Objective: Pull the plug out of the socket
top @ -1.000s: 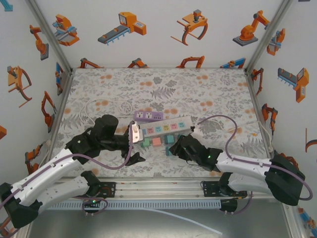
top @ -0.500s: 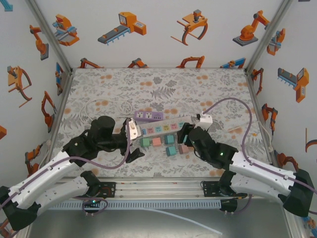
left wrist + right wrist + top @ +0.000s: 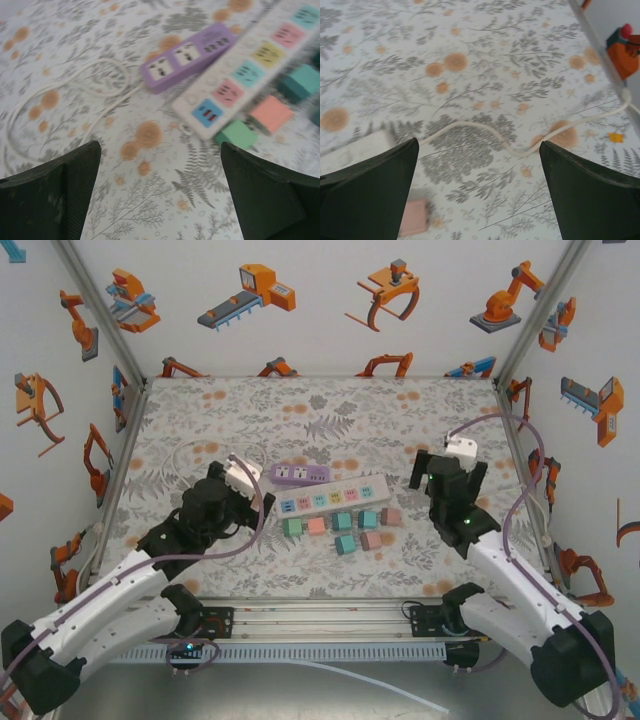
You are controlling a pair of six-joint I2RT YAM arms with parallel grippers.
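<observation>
Both arms have drawn back from the white power strip with coloured sockets (image 3: 335, 495) at centre frame. The left tool (image 3: 160, 165) and right tool (image 3: 477, 160) gape wide, empty. Pastel cube plugs (image 3: 342, 521) lie on the floral worktop (image 3: 330, 410) just below the strip, out of its sockets.
</observation>
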